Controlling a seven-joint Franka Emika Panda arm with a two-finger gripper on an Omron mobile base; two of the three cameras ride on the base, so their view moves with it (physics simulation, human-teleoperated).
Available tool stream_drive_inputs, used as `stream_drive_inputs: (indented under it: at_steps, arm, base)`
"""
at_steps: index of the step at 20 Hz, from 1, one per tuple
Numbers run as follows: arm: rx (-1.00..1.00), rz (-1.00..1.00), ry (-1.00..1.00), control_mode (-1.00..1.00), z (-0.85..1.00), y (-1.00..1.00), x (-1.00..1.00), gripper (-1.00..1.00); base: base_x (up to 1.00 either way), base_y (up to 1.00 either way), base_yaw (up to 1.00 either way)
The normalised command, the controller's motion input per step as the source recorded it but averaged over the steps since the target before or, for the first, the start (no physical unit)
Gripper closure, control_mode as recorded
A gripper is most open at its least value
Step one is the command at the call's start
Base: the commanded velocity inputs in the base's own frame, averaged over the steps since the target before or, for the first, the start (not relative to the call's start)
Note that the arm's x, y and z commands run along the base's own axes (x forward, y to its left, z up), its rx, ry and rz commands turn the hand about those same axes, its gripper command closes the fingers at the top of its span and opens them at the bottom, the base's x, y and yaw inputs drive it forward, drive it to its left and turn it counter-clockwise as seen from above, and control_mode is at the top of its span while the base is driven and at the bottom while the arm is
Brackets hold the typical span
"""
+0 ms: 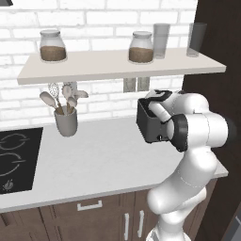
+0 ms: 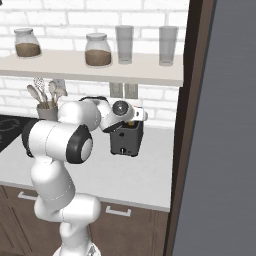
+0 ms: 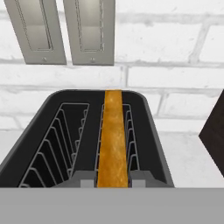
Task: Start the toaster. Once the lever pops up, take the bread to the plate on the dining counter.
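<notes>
In the hand view the gripper is pinched on the bread, its tips on either side of the slice's near top edge. The slice stands on edge in the right slot of the toaster, which sits at the back of the tabletop by the brick wall. Judged by looks, the bread is light, dry and crumbly: grip gently at the exposed crust and lift straight up. No readable writing anywhere.
</notes>
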Motion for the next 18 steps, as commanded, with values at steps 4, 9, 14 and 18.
stream_drive_inputs:
  at_steps: [4,9,14,18]
  arm:
    - [0.00,0.00,-0.01,-1.00,0.00,0.00,0.00,1.00]
    - [0.00,0.00,-0.01,-1.00,0.01,0.00,0.00,1.00]
    - [0.00,0.00,-0.01,-1.00,0.14,0.00,-0.06,1.00]
    - [0.00,-0.01,0.00,-1.00,0.29,0.00,-0.13,1.00]
  base:
    - [0.00,0.00,0.00]
    - [0.00,0.00,0.00]
    - [0.00,0.00,0.00]
    - [0.00,0.00,0.00]
